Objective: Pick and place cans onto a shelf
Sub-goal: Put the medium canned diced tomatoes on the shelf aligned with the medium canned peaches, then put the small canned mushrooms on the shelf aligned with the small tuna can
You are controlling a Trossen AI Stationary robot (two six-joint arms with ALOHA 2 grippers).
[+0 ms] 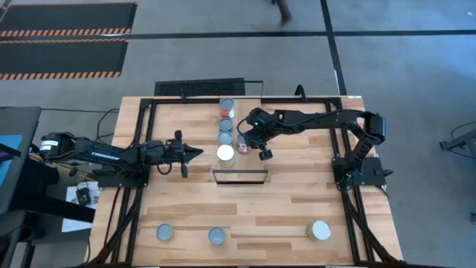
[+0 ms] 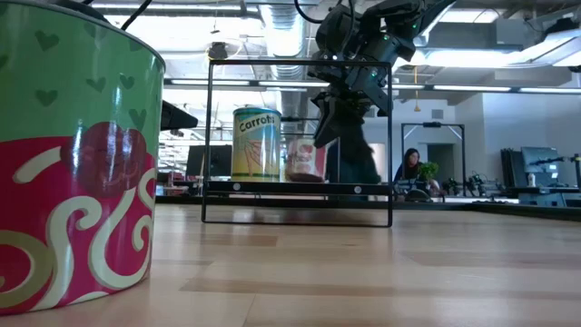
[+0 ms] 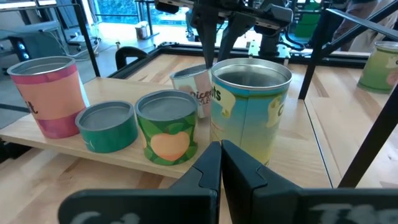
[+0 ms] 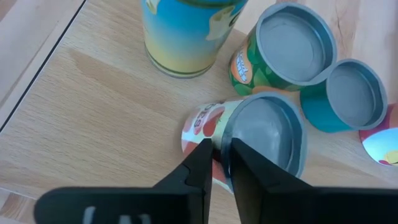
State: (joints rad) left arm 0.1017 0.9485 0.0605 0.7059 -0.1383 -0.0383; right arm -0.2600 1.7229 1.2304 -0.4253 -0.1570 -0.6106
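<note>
The shelf (image 3: 74,155), a light-wood plank on a black frame (image 1: 239,176), carries a row of cans: pink (image 3: 50,99), teal (image 3: 109,127), green (image 3: 166,127) and a tall yellow-blue "Carrots" can (image 2: 257,145). My right gripper (image 1: 246,140) comes from the table's right and is part open around the rim of a white-and-red can (image 4: 249,143) beside that row. My left gripper (image 1: 198,155) is shut and empty, just left of the shelf, pointing at the cans. My right gripper straddles the white-and-red can's top rim (image 4: 222,140), one finger on the outer label (image 4: 200,155) and one on the recessed silver top (image 4: 242,155). The fingers slant down from the table's right. The can is tilted; whether its base touches the plank does not show.
Three more cans stand along the table's near edge: two silver-topped (image 1: 164,233) (image 1: 216,236) and one white-lidded (image 1: 320,231). A green-and-red can (image 2: 73,163) fills the low view's left. Bare plank lies right of the row (image 4: 99,112). Black frame posts (image 3: 317,50) stand at the shelf's end.
</note>
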